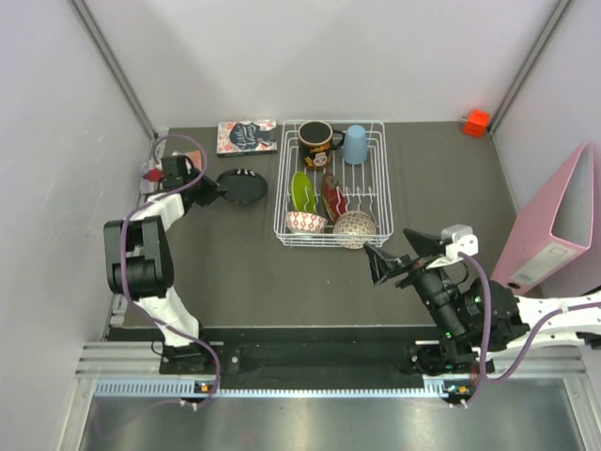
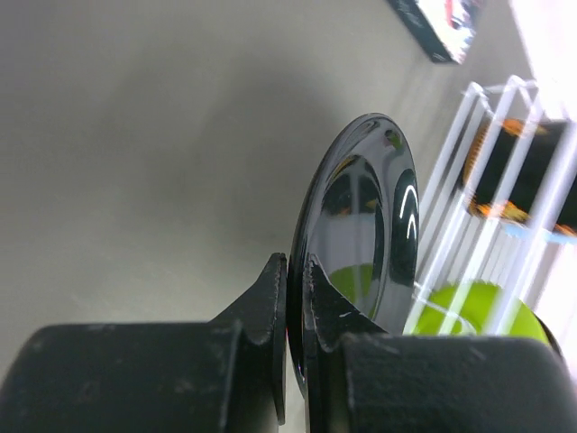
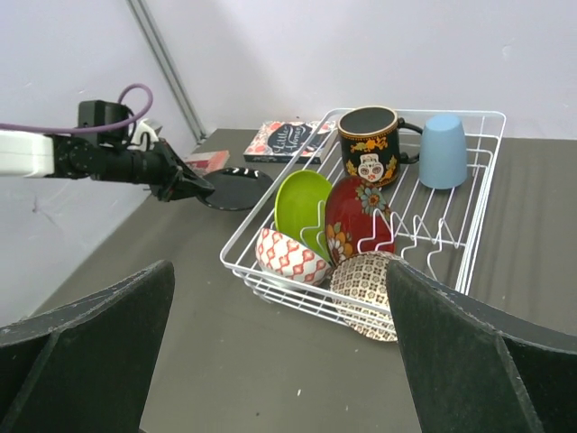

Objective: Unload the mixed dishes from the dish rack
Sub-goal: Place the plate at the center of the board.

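1. The left gripper point(image 2: 295, 298) is almost closed. Its two fingers pinch the rim of a black plate point(image 2: 361, 225).
2. That plate sits about level over the table point(image 1: 244, 272), just beside the left side of the dish rack point(image 1: 368, 174). I cannot tell whether it rests on the table.
3. The right gripper point(image 1: 392, 252) is spread wide and holds nothing. It hangs high above the table, in front of the rack's near right corner and well away from the beige bowl point(image 1: 355, 227).
4. At the far end of the rack stand a black mug point(image 1: 317, 141) and an upside-down pale blue cup point(image 1: 356, 143).
5. In the middle, a green plate point(image 1: 302, 191) and a red plate point(image 1: 333, 197) stand on edge among the prongs.
6. A red-and-white bowl point(image 1: 306, 223) lies tilted at the near rim, beside the beige bowl.
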### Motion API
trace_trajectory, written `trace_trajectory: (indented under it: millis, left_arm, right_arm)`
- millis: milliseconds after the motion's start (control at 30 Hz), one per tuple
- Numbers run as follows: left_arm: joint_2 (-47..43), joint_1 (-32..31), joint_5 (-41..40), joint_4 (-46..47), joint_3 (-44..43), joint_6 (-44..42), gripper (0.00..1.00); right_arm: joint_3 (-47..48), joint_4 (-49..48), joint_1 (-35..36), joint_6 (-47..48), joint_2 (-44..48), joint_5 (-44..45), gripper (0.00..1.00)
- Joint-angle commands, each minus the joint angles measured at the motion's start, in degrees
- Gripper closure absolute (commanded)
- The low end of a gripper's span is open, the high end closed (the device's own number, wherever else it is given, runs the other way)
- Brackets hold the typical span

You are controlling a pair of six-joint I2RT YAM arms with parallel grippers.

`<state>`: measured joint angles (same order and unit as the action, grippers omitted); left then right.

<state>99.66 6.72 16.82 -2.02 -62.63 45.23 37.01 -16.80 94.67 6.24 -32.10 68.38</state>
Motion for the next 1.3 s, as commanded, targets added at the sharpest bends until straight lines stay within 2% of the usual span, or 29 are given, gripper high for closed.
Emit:
trace_trajectory:
  millis: [0, 333, 400, 433, 467, 600, 667, 700, 767, 800, 1100, 1167, 1200, 1267]
  left_arm:
    - [4.0, 1.6, -0.9, 2.3, -4.2, -2.8, 1.0]
    - [15.0, 2.5, -2.8, -6.4, -14.8, -7.8, 1.0]
    - [15.7, 2.7, -3.1, -9.0, -16.1, -8.2, 0.92]
    - [15.9, 2.6, -3.3, -9.6, -16.7, -8.3, 0.86]
    - [15.8, 2.6, -3.4, -10.3, -16.7, -8.2, 0.72]
    - [13.6, 2.8, -3.0, -9.9, -14.2, -7.1, 0.43]
    - [11.4, 2.7, -1.9, -8.4, -11.3, -6.2, 0.37]
    - [10.7, 2.7, -2.0, -8.4, -10.8, -5.9, 0.25]
    - [8.3, 2.8, -2.1, -9.1, -9.4, -5.0, 0.18]
    - [7.1, 2.8, -2.0, -9.1, -8.9, -4.7, 0.01]
    - [-11.9, 1.3, -8.6, -14.4, -4.4, -2.3, 0.01]
    - [-17.4, -2.4, -12.9, -16.7, -4.3, -2.9, 0.01]
    - [-20.0, -4.2, -18.4, -19.5, -5.1, -4.0, 0.01]
    - [-22.0, -11.3, -24.0, -23.1, -6.2, -5.0, 0.01]
  right_arm:
    - [0.8, 3.0, -0.6, -3.6, 1.0, -0.3, 0.0]
    - [3.5, 6.9, -0.7, -5.7, -3.1, 0.4, 0.0]
    - [3.5, 7.0, -0.9, -5.8, -3.4, 0.4, 0.0]
    - [3.6, 7.0, -1.0, -5.9, -4.0, 0.4, 0.0]
    - [3.8, 7.0, -1.2, -5.9, -4.4, 0.4, 0.0]
    - [3.9, 7.0, -1.8, -5.9, -5.7, 0.0, 0.0]
    - [4.1, 7.0, -1.8, -6.0, -6.3, -0.4, 0.0]
    - [4.2, 7.0, -1.9, -6.0, -6.4, -0.4, 0.0]
    - [4.6, 7.0, -1.9, -5.9, -6.7, -0.9, 0.0]
    - [4.6, 7.0, -2.0, -5.9, -6.9, -1.1, 0.0]
    - [7.7, 7.1, -4.5, -4.8, -11.1, -1.8, 0.0]
    - [9.7, 9.4, -6.0, -3.9, -13.6, -3.9, 0.0]
    - [10.7, 10.5, -7.8, -3.8, -14.8, -5.0, 0.0]
    - [13.9, 13.8, -10.4, -4.3, -19.0, -2.8, 0.0]
